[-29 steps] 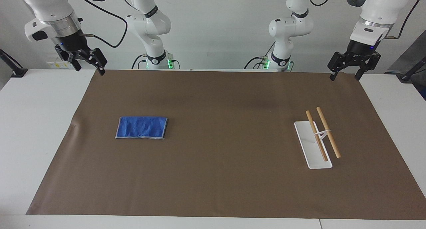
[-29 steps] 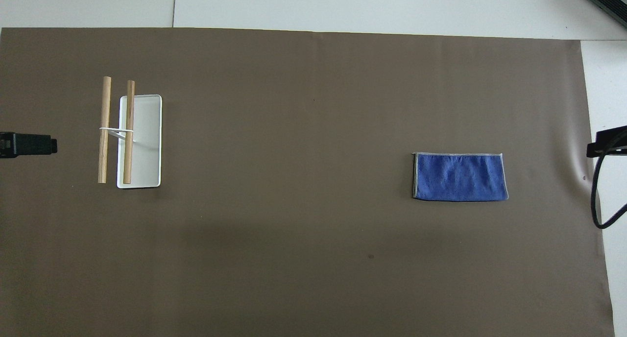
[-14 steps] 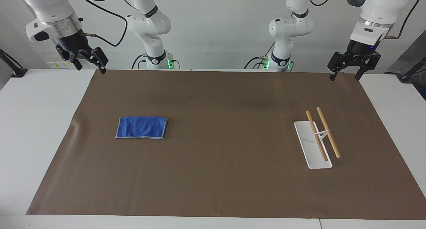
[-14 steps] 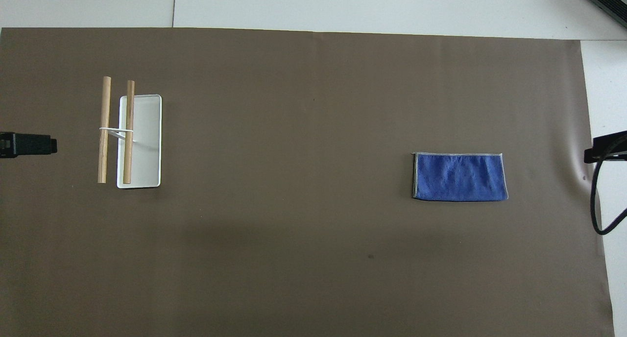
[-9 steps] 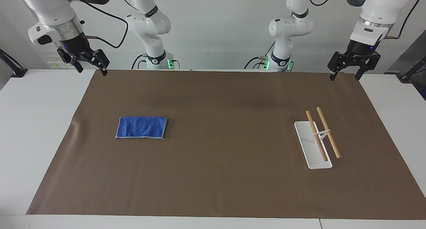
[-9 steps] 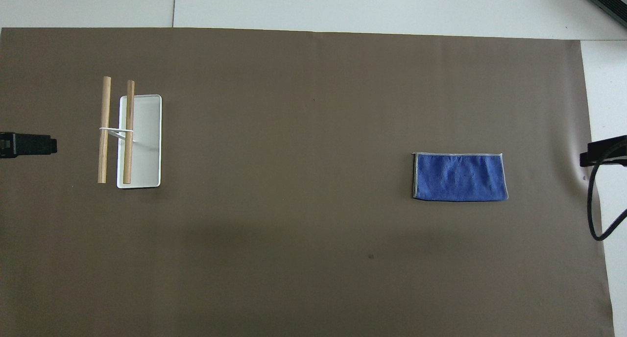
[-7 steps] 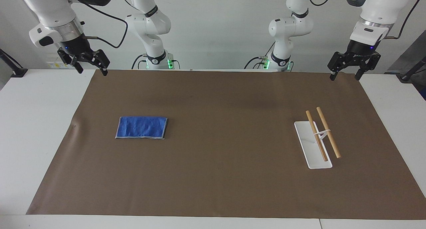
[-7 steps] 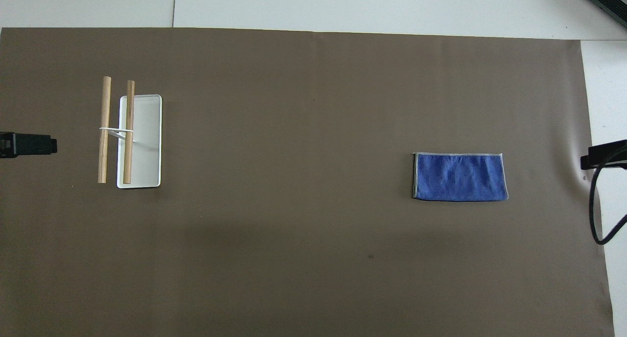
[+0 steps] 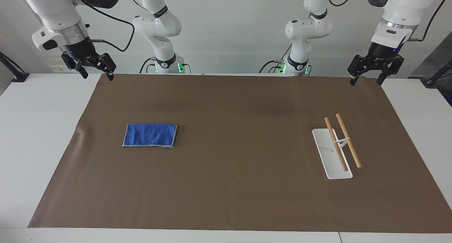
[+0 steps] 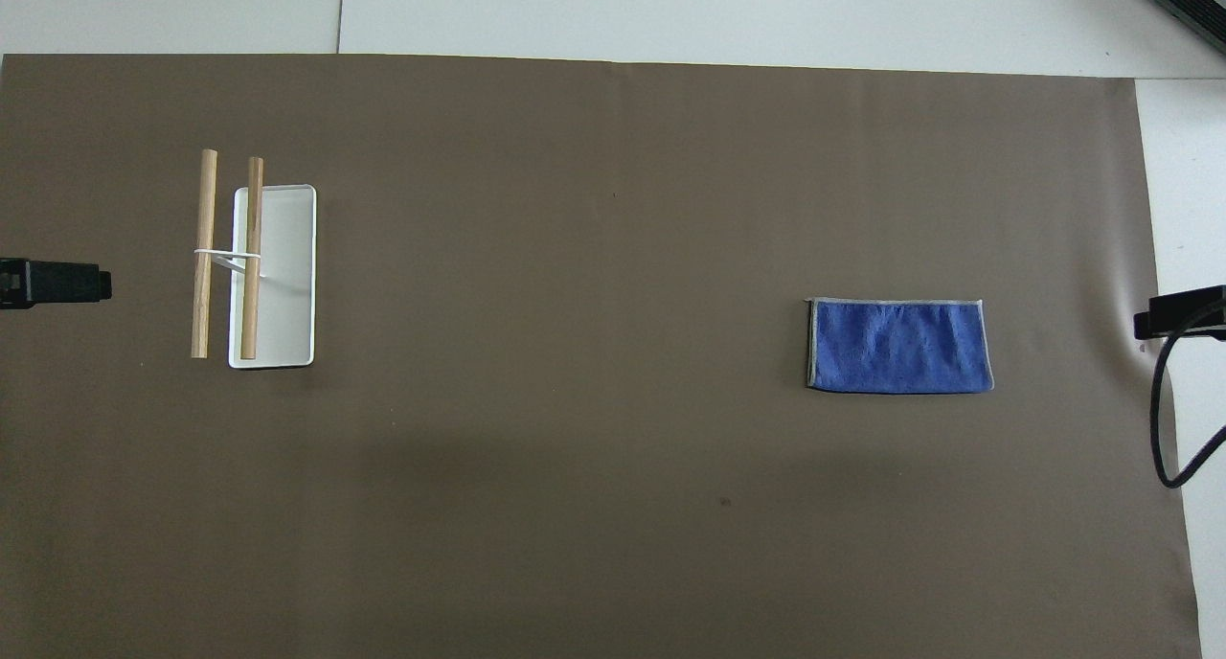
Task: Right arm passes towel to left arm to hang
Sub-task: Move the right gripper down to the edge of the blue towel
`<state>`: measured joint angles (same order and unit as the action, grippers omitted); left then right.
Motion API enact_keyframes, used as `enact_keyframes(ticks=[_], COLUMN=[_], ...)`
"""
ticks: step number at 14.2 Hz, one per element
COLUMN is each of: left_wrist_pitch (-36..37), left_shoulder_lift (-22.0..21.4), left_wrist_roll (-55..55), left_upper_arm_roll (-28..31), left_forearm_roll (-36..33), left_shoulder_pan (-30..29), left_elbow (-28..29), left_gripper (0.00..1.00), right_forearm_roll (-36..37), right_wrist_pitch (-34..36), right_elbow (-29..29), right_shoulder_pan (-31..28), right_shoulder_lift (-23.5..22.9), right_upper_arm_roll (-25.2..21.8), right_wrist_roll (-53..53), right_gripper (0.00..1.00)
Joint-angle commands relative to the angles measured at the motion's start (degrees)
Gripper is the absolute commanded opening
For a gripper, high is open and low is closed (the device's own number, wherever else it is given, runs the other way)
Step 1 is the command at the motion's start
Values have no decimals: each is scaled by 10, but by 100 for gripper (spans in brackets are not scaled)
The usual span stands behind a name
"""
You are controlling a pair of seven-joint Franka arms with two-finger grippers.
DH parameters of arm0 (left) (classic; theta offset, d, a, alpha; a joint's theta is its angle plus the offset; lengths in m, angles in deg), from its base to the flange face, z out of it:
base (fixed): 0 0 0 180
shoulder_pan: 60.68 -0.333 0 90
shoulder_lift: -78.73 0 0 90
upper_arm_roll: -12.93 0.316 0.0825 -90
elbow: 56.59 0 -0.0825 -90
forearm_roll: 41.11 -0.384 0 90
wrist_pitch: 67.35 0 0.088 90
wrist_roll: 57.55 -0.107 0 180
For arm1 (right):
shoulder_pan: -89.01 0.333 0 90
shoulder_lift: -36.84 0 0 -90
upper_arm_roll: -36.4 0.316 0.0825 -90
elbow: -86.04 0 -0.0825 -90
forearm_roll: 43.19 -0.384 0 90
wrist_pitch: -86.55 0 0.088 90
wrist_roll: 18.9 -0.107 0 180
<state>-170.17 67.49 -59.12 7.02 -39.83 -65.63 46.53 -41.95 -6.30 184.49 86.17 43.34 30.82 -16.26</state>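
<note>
A blue towel, a soft nubby rectangle with a thin pale grey edge, lies flat on the brown mat covering the white surface, toward the right arm's end. Toward the left arm's end stands a rack: a flat white plate carrying two round wooden rods. The right end effector and left end effector both hang open and empty, each above its own side edge of the mat, touching nothing.
</note>
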Motion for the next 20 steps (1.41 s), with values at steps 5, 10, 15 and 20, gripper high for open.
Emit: enact_keyframes(ticks=[5,10,15,20], left_wrist_pitch=[5,5,5,5], left_shoulder_lift=[-12,-12,-12,-12], left_wrist_roll=[-2,-3,-3,-3], left_upper_arm_roll=[0,0,0,0], left_forearm_roll=[6,6,6,6], left_shoulder_pan=[-3,-3,-3,-3], left_elbow=[9,9,9,9], left_gripper=[100,100,100,100], right_forearm_roll=[-1,-8,-13,-42], right_wrist_pitch=[-129,-246,-353,-467], right_elbow=[147,218,252,314], right_shoulder_pan=[-5,1,4,5], right_shoulder_lift=[49,10,-66,-108], right_upper_arm_roll=[3,3,6,10], right_wrist_roll=[14,35,91,125], right_gripper=[100,100,100,100])
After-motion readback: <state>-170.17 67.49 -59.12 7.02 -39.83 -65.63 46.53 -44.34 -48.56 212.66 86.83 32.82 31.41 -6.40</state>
